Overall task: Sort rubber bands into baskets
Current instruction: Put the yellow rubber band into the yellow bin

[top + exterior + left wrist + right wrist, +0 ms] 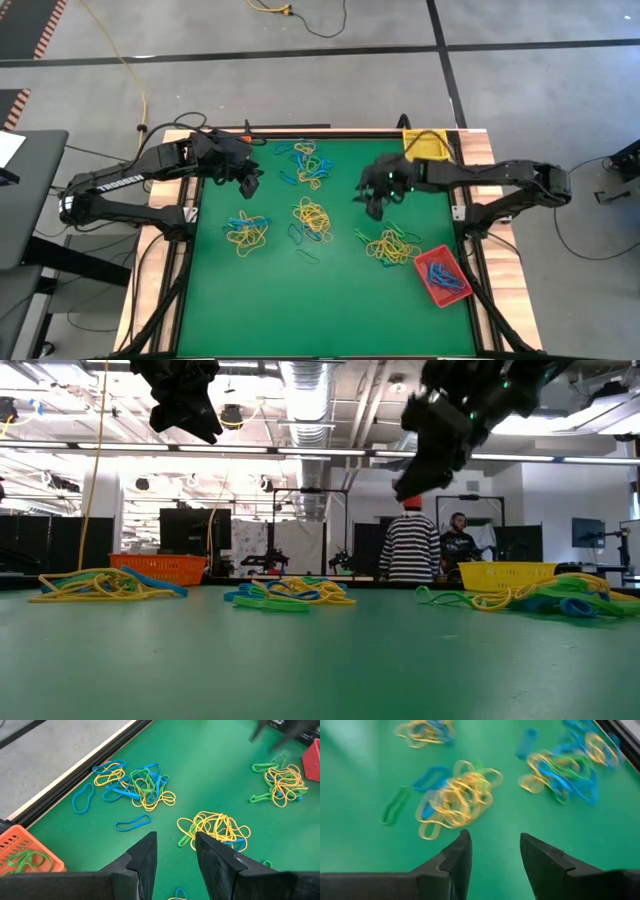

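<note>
On the green table lie 4 loose clusters of rubber bands in yellow, blue and green: one near the far edge, one in the middle, one toward the left, and one toward the right just beside the red basket. The red basket sits at the right near side and holds blue bands. The yellow basket stands at the far right corner, and the orange basket, at the far left edge, holds green bands. The left gripper hangs above the table between the far and left clusters, its fingers spread with nothing between them. The right gripper hovers above bare mat between the middle and right clusters, its fingers also apart and empty. Beyond the table, a person in a striped shirt stands in the room.
</note>
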